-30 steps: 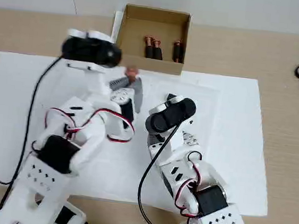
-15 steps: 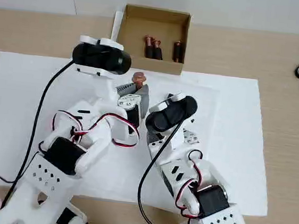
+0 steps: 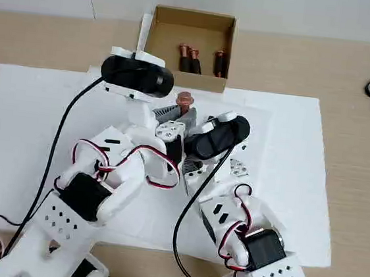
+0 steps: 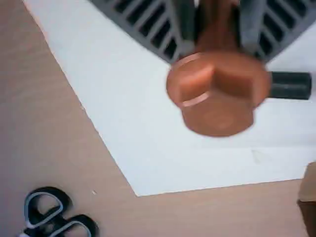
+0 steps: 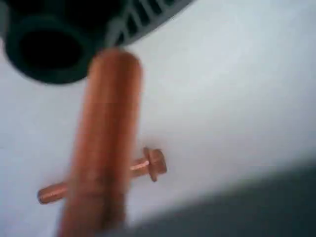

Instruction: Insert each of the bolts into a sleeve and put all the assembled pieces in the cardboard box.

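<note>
Insertion step. Left gripper [image 3: 176,113] clamped on bolt [image 4: 217,94], right gripper [image 3: 209,122] clamped on sleeve [image 5: 44,49], above paper's [image 3: 289,156] far edge by box [image 3: 184,79]. Next: align shaft with bore, push in.

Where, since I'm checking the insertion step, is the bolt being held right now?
In the high view the bolt is clamped in the left pincer over the white paper, just on the arms' side of the cardboard box and beside the sleeve.
</note>
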Robot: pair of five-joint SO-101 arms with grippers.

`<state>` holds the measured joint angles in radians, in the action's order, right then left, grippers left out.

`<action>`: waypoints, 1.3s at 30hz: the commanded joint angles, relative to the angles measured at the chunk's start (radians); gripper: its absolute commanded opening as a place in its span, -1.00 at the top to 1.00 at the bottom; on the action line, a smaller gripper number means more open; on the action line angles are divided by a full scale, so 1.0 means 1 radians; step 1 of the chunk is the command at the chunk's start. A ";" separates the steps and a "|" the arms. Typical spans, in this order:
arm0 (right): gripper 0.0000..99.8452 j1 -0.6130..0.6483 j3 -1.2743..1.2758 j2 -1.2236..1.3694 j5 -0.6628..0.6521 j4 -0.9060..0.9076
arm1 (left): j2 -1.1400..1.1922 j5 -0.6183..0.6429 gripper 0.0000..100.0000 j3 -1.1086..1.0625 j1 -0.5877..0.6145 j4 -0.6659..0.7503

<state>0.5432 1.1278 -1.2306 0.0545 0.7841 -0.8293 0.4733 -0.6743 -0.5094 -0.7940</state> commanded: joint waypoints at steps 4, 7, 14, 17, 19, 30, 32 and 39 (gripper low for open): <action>0.99 0.002 -0.068 0.001 0.009 -0.008 | -0.006 -0.002 0.99 0.002 -0.017 0.029; 0.99 0.004 -0.068 0.001 0.009 -0.008 | -0.006 -0.002 0.99 0.002 -0.015 0.034; 0.99 0.004 -0.068 0.001 0.011 -0.002 | -0.006 -0.003 0.99 0.002 -0.011 0.077; 0.99 0.005 -0.068 0.001 0.011 -0.002 | -0.006 -0.003 0.99 0.004 -0.011 0.081; 0.99 0.005 -0.068 0.001 0.011 -0.001 | -0.006 -0.005 0.99 0.002 -0.009 0.098; 0.99 0.041 -0.068 0.001 0.011 -0.001 | -0.005 -0.005 0.99 0.002 -0.009 0.098; 0.99 0.041 -0.069 0.001 0.011 -0.001 | -0.002 -0.005 0.99 0.001 -0.009 0.098; 0.99 0.038 -0.069 0.001 0.011 -0.001 | -0.005 -0.005 0.99 -0.044 -0.015 0.098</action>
<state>0.5769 1.1124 -1.2321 0.0560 0.7841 -0.8293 0.4733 -0.7234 -0.5171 -0.7265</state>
